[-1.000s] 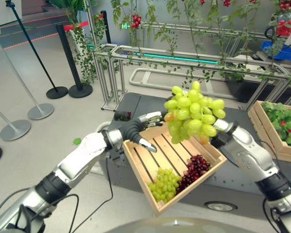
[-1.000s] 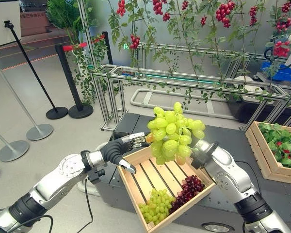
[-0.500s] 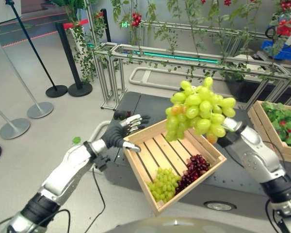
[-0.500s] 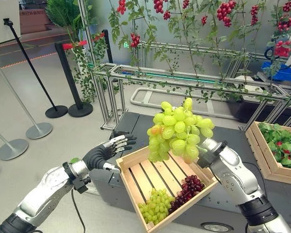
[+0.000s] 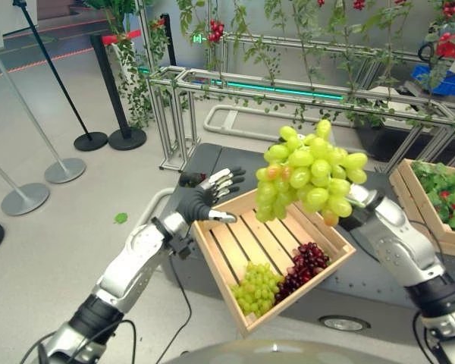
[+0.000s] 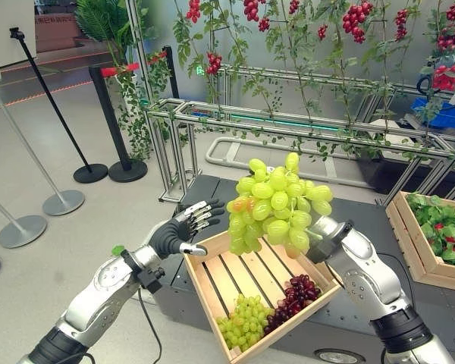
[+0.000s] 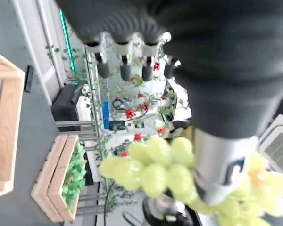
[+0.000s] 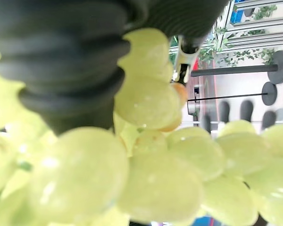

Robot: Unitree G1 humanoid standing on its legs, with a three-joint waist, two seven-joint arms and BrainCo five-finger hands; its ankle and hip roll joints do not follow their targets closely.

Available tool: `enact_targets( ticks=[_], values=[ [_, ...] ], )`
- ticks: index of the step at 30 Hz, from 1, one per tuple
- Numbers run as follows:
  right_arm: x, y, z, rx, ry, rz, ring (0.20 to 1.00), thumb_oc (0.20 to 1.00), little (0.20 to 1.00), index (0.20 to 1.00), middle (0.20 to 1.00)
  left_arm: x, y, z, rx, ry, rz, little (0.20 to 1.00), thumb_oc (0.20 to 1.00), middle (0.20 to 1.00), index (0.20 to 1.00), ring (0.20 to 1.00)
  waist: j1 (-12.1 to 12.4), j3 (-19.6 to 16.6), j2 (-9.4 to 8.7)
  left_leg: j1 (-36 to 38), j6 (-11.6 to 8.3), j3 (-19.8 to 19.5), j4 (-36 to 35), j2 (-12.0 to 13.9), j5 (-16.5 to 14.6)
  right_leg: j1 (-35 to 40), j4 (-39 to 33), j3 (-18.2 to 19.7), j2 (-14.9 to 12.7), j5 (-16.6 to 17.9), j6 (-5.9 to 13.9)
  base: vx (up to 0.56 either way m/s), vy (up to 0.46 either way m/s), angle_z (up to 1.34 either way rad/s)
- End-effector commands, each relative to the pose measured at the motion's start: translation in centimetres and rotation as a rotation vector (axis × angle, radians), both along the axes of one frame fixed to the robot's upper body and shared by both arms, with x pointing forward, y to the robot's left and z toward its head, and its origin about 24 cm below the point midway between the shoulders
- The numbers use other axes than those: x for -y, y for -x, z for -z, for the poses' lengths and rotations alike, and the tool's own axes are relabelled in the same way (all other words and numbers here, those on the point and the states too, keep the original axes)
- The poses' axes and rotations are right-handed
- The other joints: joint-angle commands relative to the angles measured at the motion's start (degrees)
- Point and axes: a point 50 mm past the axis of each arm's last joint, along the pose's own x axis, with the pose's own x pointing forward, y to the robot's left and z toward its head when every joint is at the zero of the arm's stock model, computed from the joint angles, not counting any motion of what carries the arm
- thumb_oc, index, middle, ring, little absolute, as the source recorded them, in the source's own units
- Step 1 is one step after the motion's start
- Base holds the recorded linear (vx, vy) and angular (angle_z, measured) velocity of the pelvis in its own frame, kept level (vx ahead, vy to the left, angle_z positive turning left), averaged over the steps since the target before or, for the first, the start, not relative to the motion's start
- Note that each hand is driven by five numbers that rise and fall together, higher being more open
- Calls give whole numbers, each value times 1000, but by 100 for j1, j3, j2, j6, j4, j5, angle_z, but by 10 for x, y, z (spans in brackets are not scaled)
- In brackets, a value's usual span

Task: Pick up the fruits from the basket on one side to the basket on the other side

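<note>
Near crate: a shallow slatted crate of pale wood, tilted with one corner toward the robot, resting on a dark grey platform.
Fruit in the crate: a small bunch of green grapes lies near the crate's front corner, touching a bunch of dark red grapes beside it.
Left hand: the left hand, silver fingers with dark tips and a dark ribbed cover, is raised just beside the crate's far left rim. Its fingers are spread straight, grasping nothing, and the thumb points toward the crate.
Held fruit: a large bunch of round, glossy, pale green grapes, with one or two orange-tinged ones, is in the air above the far side of the crate.
Right hand: the right hand is behind and under this large bunch, forearm rising from the lower right. Its fingers are closed on the bunch, holding it up. In the right wrist view the grapes press close against the ribbed cover.
Far crate: a second pale wooden crate with green leaves and small red fruits sits at the right edge of the platform, well apart from the first.
Background: silver metal frames carry climbing vines with red berry clusters; black stanchion posts on round bases stand on the grey floor to the left.
</note>
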Motion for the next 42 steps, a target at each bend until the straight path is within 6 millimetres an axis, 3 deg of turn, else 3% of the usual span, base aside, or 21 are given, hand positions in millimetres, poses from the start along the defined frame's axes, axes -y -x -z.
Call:
enact_targets(
  ticks=[1,11,25,26,28,29,36,38,39,42],
  values=[
    [-9,1,-47,227,-85,-33,200,200,200,200,200,17,-20,-30,153,23,33,1000,1000,1000,1000,1000,-95,-87,-157,246,476,-361,273,-386,-796,-188,661,-214,265,-417,-47,0,0,0],
    [-27,0,-52,244,-98,-97,200,200,200,200,200,60,-23,-33,133,10,180,1000,1000,1000,1000,1000,-168,-69,-93,252,498,-374,289,-395,-807,-186,688,-204,264,-439,-44,0,0,0],
    [-47,3,-55,249,-131,-178,200,200,200,200,200,77,-20,-26,59,29,239,1000,1000,1000,1000,1000,-169,-34,-62,223,522,-394,302,-417,-801,-195,687,-227,241,-421,-33,0,0,0],
    [-48,3,-55,247,-137,-180,200,200,200,200,200,78,-19,-25,45,36,244,837,837,837,837,837,-165,-34,-58,224,526,-394,297,-419,-801,-196,688,-233,240,-422,-34,0,0,0],
    [-49,3,-54,245,-141,-180,200,200,200,200,200,79,-19,-25,37,39,248,291,291,291,291,291,-166,-34,-58,226,529,-401,292,-419,-800,-195,690,-233,240,-423,-35,0,0,0],
    [-49,2,-53,240,-148,-180,200,200,200,200,200,80,-19,-24,28,44,250,200,200,200,200,200,-166,-34,-56,227,531,-401,290,-419,-801,-194,691,-240,239,-424,-36,0,0,0],
    [-53,3,-48,214,-171,-184,200,200,200,200,200,83,-17,-22,-1,64,263,200,200,200,200,200,-173,-22,-49,219,532,-405,290,-420,-792,-209,700,-243,237,-421,-36,0,0,0],
    [-53,3,-47,210,-167,-181,200,200,200,200,200,83,-17,-22,-2,67,263,231,231,231,231,231,-170,-19,-52,221,532,-411,291,-422,-793,-211,703,-238,235,-420,-38,0,0,0],
    [-52,3,-46,209,-167,-177,200,200,200,200,200,82,-17,-22,-7,73,260,307,307,307,307,307,-168,-18,-54,216,530,-409,293,-418,-793,-214,704,-243,232,-419,-39,0,0,0],
    [-50,3,-43,198,-173,-166,200,200,200,200,200,80,-17,-20,-20,82,250,313,313,313,313,313,-171,-22,-55,209,529,-413,289,-422,-788,-220,708,-244,235,-418,-41,0,0,0]
  ],
)
